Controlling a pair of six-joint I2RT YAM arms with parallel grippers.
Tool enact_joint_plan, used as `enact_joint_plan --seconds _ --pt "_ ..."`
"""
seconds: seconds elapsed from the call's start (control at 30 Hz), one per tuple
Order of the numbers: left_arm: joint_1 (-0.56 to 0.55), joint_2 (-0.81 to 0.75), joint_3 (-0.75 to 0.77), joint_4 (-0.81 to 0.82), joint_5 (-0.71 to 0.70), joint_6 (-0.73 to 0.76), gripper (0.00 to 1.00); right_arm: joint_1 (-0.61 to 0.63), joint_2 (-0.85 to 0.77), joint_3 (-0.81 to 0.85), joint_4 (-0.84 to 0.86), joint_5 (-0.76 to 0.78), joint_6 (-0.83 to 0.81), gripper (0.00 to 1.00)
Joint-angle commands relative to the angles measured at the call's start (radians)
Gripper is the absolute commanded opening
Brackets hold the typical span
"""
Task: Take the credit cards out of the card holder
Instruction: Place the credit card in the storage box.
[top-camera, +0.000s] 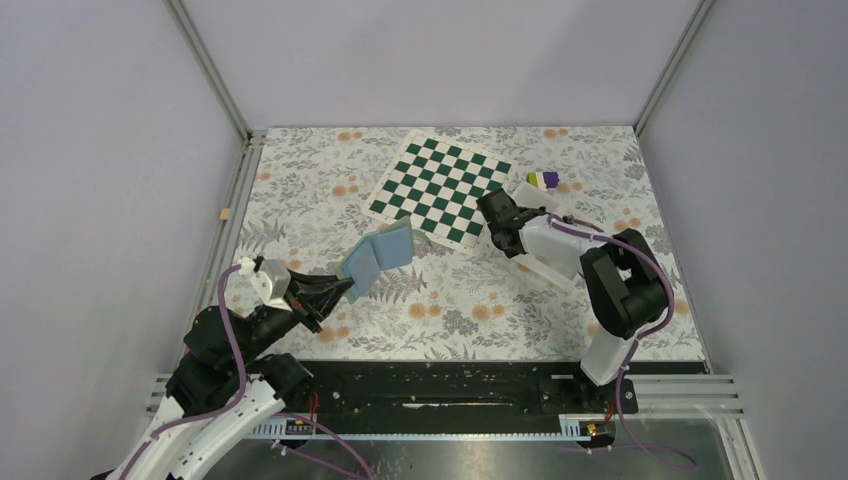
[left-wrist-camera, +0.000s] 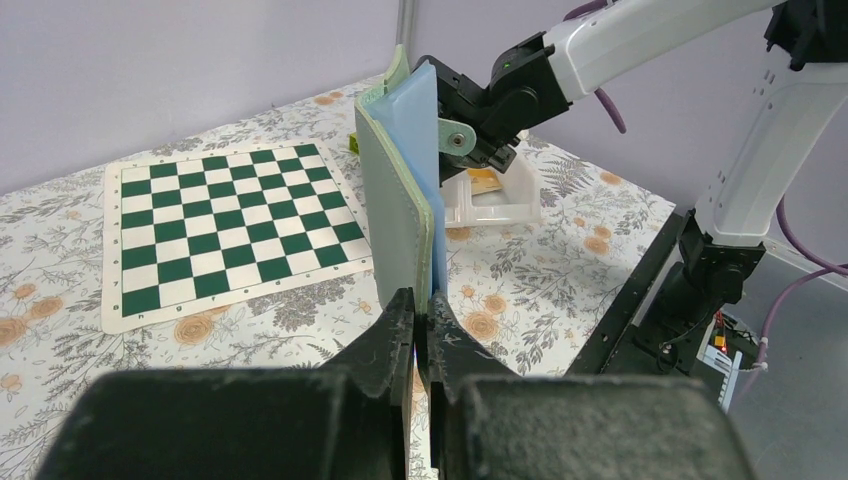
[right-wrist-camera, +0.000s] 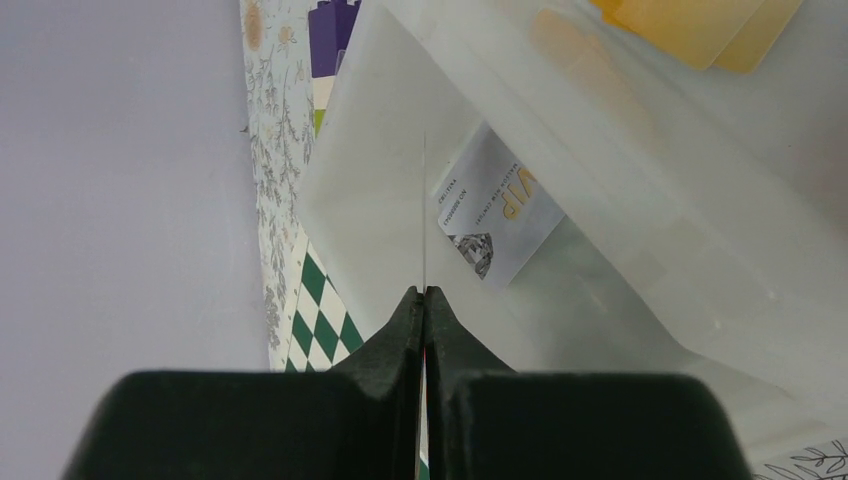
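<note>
Nearest my bases, I am clenching my left gripper (left-wrist-camera: 421, 325) on the bottom edge of the thin bifold card holder (left-wrist-camera: 395, 200), teal-green outside and light blue inside. I am standing it upright over the floral table (left-wrist-camera: 540, 270), slightly parted like a book, so that, I judge, its pockets are facing my other arm.

Farther out, I am pinching a thin plastic card (right-wrist-camera: 424, 215) edge-on in my right gripper (right-wrist-camera: 424, 300). I am poising it over the white rectangular plastic tray (right-wrist-camera: 370, 180), apparently to drop it with the others.

Lying in that tray are a pale whitish card (right-wrist-camera: 497, 215) reading "VIP" in gold, its small dark print too fine to read, and an orange-yellow card (right-wrist-camera: 690, 25) showing no writing I can make out. Beyond the tray a purple-and-yellow-green block (right-wrist-camera: 335, 30) is sitting.
</note>
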Motion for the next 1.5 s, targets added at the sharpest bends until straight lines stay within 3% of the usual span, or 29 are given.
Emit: enact_joint_plan --seconds 0.0,0.27,0.8,1.0,1.47 --pt "-0.011 0.007 -0.006 0.032 -0.029 0.013 0.00 -0.014 0.019 0.015 0.006 0.029 0.659 0.00" --pt "-0.021 -0.008 -0.005 0.029 -0.044 0.017 0.00 -0.018 -0.005 -0.054 0.013 -0.006 0.669 0.00" --pt "-0.036 0.008 -0.003 0.024 -0.052 0.022 0.00 -0.025 -0.212 -0.315 0.044 0.023 0.660 0.00" --pt "-0.036 0.008 -0.004 0.017 -0.058 0.022 0.00 -0.028 -0.166 -0.300 0.227 0.029 0.606 0.00" --pt "-0.038 0.011 -0.005 0.014 -0.067 0.025 0.00 -0.051 -0.066 -0.236 0.277 -0.021 0.668 0.00"
